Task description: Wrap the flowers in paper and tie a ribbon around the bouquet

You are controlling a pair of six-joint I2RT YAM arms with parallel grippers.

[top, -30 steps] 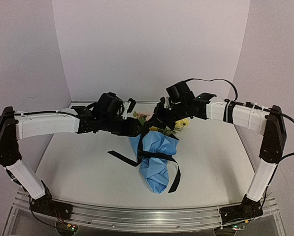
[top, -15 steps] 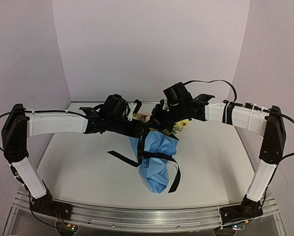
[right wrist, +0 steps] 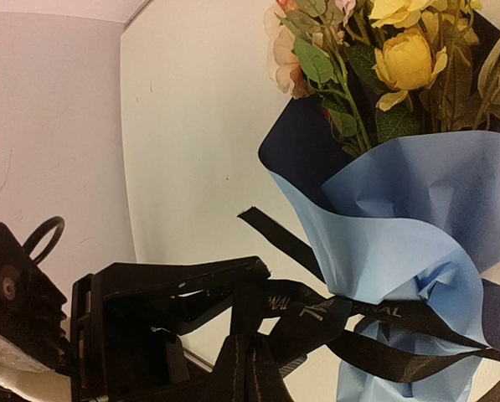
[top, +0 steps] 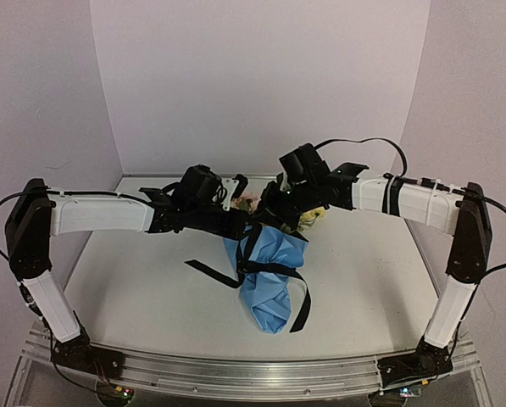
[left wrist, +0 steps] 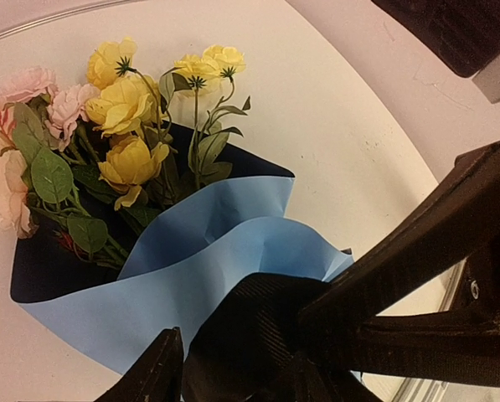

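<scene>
Right claw (right wrist: 246, 373) clenched on ribbon (right wrist: 317, 314). Left claw (top: 237, 223) state unclear. Ribbon likely limp and slick. Paper (right wrist: 400, 201) just ahead would crease easily, so grip the ribbon tails.

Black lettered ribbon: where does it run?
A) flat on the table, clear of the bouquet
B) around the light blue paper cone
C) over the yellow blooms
B: the black lettered ribbon bands the light blue paper cone at its pinched waist.

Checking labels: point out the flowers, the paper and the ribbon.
flowers (left wrist: 131, 163), left wrist view, yellow bloom
paper (left wrist: 191, 272), left wrist view, light blue face
ribbon (right wrist: 375, 311), right wrist view, lettered stretch across the paper
</scene>
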